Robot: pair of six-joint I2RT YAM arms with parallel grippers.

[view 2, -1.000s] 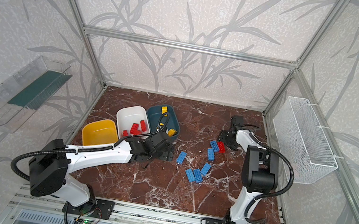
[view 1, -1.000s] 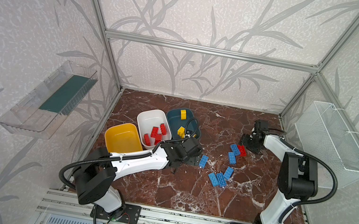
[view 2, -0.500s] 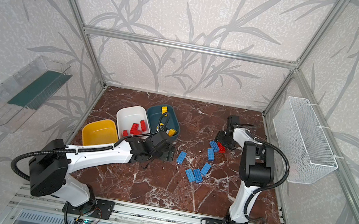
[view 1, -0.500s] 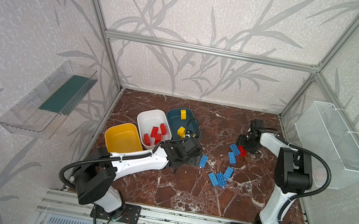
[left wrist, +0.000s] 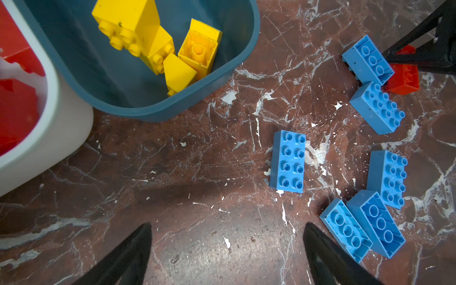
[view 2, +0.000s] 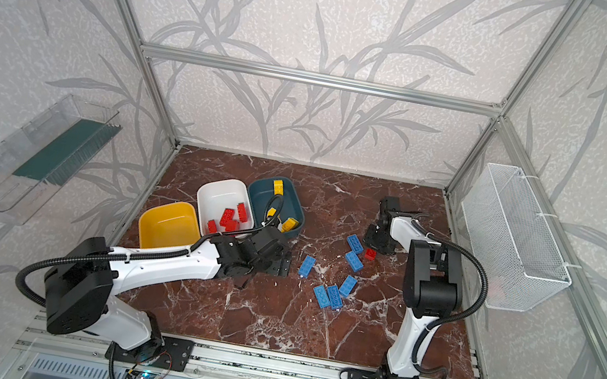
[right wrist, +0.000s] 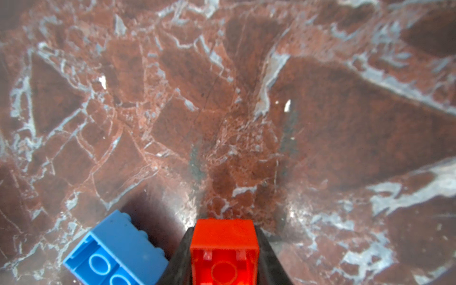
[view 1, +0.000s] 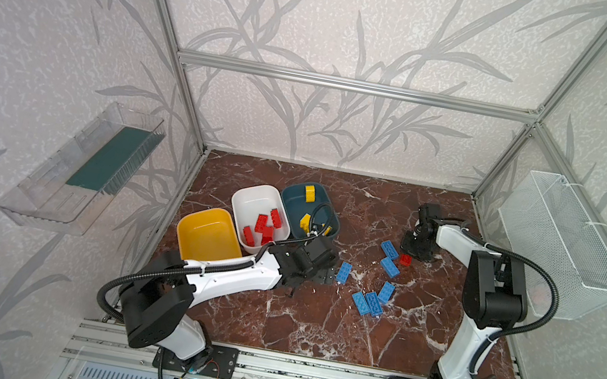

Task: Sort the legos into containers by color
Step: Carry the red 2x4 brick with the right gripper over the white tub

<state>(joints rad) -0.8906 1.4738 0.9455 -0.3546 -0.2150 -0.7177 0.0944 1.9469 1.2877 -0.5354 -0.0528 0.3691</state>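
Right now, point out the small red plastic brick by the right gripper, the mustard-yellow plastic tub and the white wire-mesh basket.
small red plastic brick (right wrist: 224,264): right wrist view, hollow underside.
mustard-yellow plastic tub (view 1: 209,235): in a top view, bare floor.
white wire-mesh basket (view 1: 560,252): in a top view, mesh wall.

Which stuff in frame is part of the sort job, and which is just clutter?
Job: red brick in the right gripper jaws; six loose blue bricks; red bricks in white tub; yellow bricks in teal tub; empty yellow tub.
Clutter: wire-mesh basket; clear plastic tray.
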